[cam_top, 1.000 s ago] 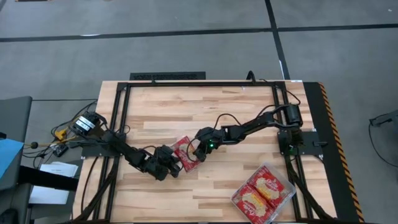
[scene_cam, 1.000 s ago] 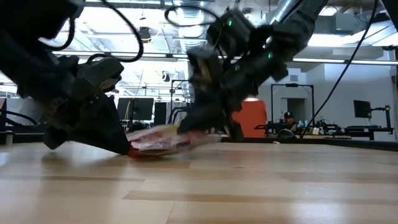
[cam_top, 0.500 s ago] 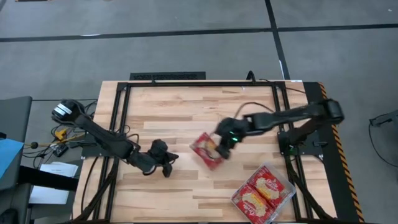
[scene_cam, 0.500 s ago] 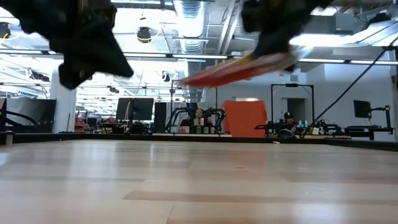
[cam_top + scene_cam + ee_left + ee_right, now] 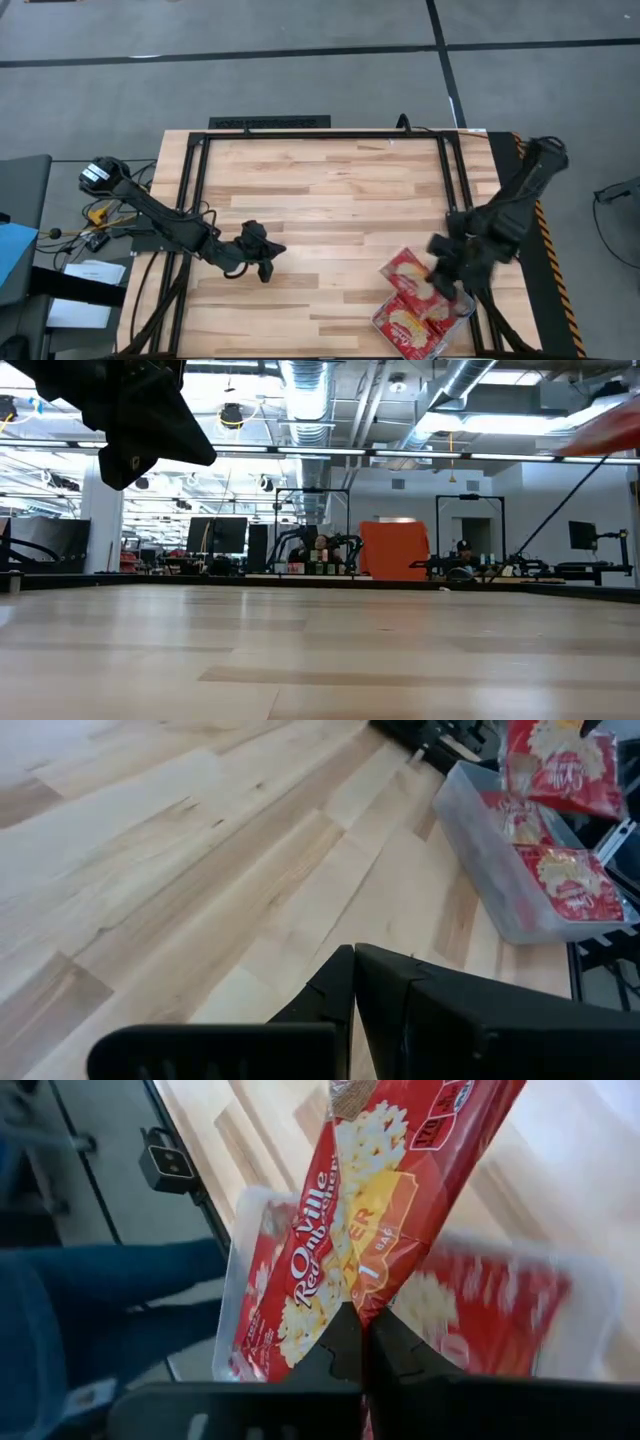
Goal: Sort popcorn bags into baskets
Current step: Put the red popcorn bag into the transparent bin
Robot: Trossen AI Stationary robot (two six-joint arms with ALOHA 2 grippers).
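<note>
Pinching a popcorn bag (image 5: 407, 272) at lower right of the high view, right gripper (image 5: 437, 283) just above the clear basket (image 5: 455, 318) with two bags (image 5: 412, 322) inside. Hanging at lower left over bare table (image 5: 320, 190), left gripper (image 5: 262, 252) pressed together on nothing.

Right gripper (image 5: 443, 272) carried popcorn bag (image 5: 408, 272) (held) over basket (image 5: 462, 310).

table (image 5: 320, 190): pale wood planks, black frame rail (image 5: 270, 123) along my far edge | floor (image 5: 250, 60): grey, dark seams | room — orange panel (image 5: 393, 550), monitors (image 5: 215, 533) | blue-clad leg (image 5: 60, 1320) beside my table
</note>
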